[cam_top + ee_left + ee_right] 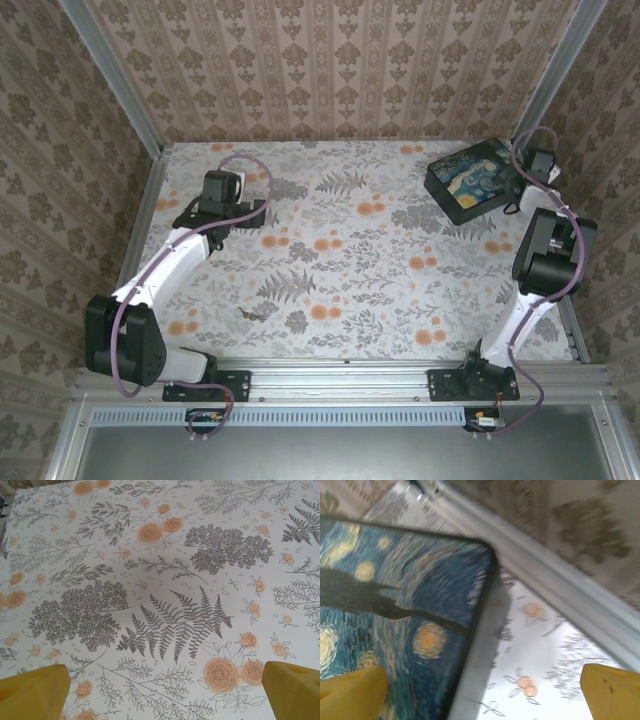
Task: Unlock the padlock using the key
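Two pincers, both spread wide, nothing clamped in either. Left pincer [162, 697] is held over the far-left part of the floral-printed bench [380, 290]. Its yellow fingertips [32, 692] are seen at the lower corners of the wrist view, fern print between them. Right pincer [480, 697] is held at the far-right corner, over the edge of the black rectangular box with the swirly blue-and-yellow painted lid [468, 178], near the aluminium frame rail [545, 565].

One tiny dark slim metal piece [257, 313], taken to be the key, is seen lying flat on the bench in the overhead view. It is toward the near edge, on the left arm's side, well apart from both pincers and from the box. It is too small for bow and blade to be told apart. Whether the padlock is kept in the box cannot be told.

Handling, as judged:
- Key is expected to be light, stiff, thin and smooth. Not fragile, but easily skated across the surface or flicked away if nudged.
- Little height is offered above the bench, so fingertips would have to be brought right down and closed across the narrow width.
- Hold is best taken on the bow end, blade left free for the keyway. A grip on the blade would have to be redone.
- Left pincer is judged better placed for the pickup.
- Slip in the grip is to be expected once torque is applied in the lock.
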